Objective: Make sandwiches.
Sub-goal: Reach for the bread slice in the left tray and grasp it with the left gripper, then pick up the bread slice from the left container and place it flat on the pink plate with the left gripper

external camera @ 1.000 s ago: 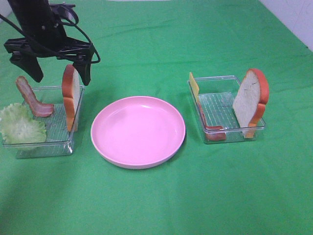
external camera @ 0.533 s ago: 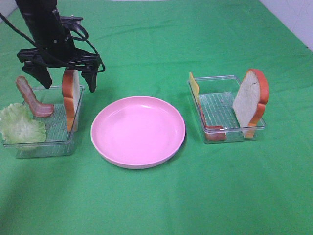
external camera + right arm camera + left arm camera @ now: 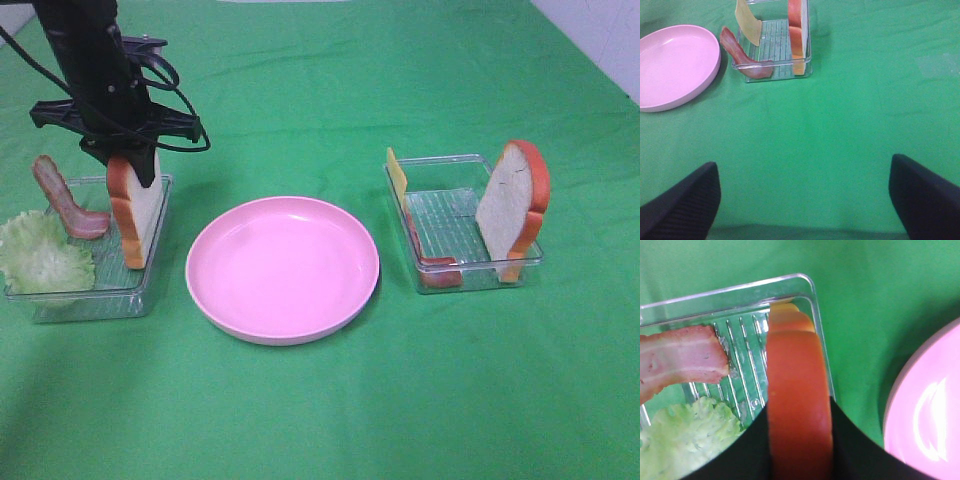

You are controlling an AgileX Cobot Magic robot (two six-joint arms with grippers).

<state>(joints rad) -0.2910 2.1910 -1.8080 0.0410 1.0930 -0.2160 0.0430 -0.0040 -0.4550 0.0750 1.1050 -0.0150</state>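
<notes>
As the high view shows, left gripper (image 3: 130, 168) fingers pinch the upright bread slice (image 3: 137, 215) by its top crust, in the left tray (image 3: 100, 297) next to bacon (image 3: 66, 203) and lettuce (image 3: 40, 255). Left wrist: crust clamped between both dark fingers (image 3: 852, 445). Right wrist: right gripper (image 3: 802, 172) fingers spread wide over the green counter (image 3: 840, 125), second bread slice (image 3: 799, 40) upright in the right tray (image 3: 780, 70)

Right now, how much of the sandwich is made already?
Nothing is stacked yet: the pink plate is bare. In hand: the left gripper is shut on the upright bread slice inside the left tray. Left to do: that bread, the lettuce leaf, a bacon strip, the cheese slice and the second bread slice all need to reach the plate. The right gripper hangs open over the green cloth.
</notes>
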